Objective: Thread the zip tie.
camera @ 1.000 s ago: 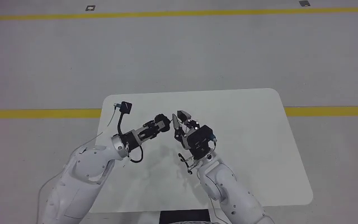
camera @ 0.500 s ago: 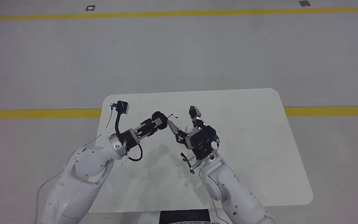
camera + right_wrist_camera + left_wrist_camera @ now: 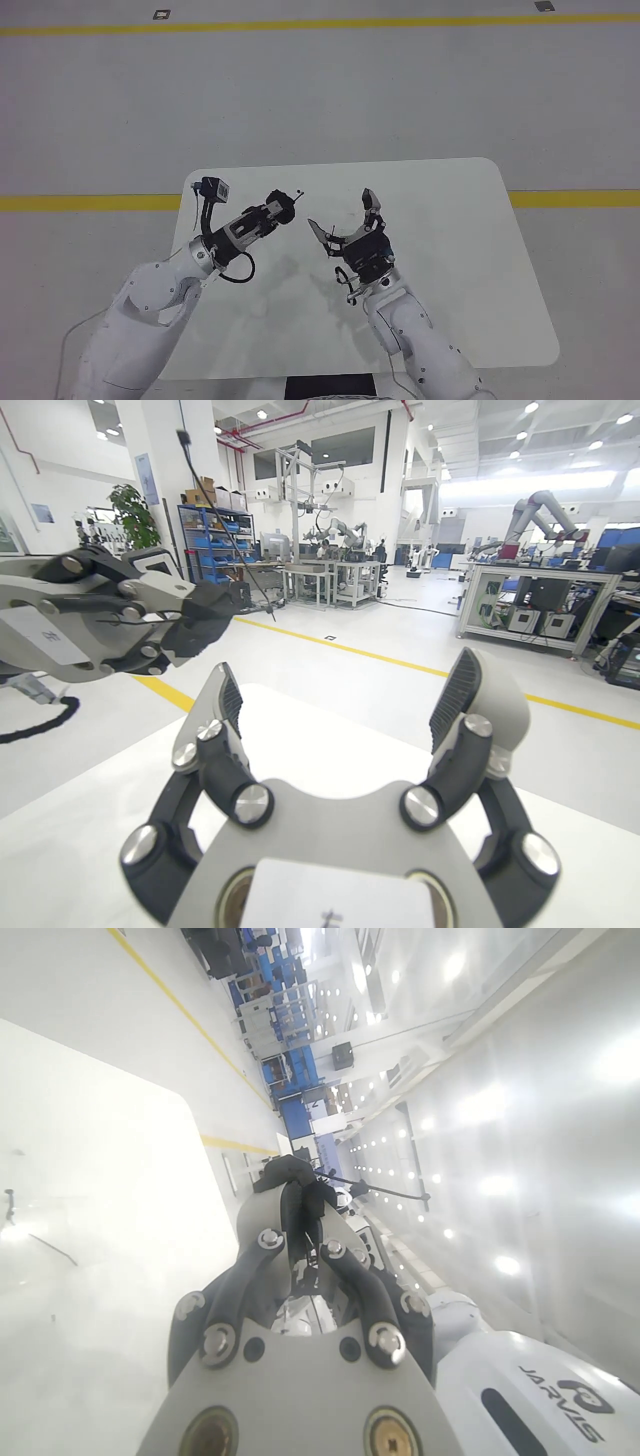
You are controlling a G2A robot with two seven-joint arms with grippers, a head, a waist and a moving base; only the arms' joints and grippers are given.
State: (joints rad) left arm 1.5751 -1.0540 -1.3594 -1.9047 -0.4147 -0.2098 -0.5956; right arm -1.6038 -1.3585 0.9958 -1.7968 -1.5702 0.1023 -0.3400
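Note:
A thin black zip tie (image 3: 380, 1188) sticks out from the black-padded tips of my left gripper (image 3: 300, 1185), which is shut on it. In the top view this gripper (image 3: 282, 203) hangs over the table's left half, and the tie (image 3: 297, 194) points away from it toward the far right. From the right wrist view the tie (image 3: 225, 525) rises as a long slanted strand above the left gripper (image 3: 200, 620). My right gripper (image 3: 345, 690) is open and holds nothing. It stands a short way to the right of the left one (image 3: 343, 218), apart from the tie.
The white table (image 3: 460, 300) has rounded corners, with bare surface on its right half and near side. A yellow floor line (image 3: 90, 203) passes behind its left and right edges. Workbenches and racks stand far off in the room.
The right gripper has opened wide and drawn back to the right. The left gripper has moved up and to the left with the zip tie, so the two now stand apart.

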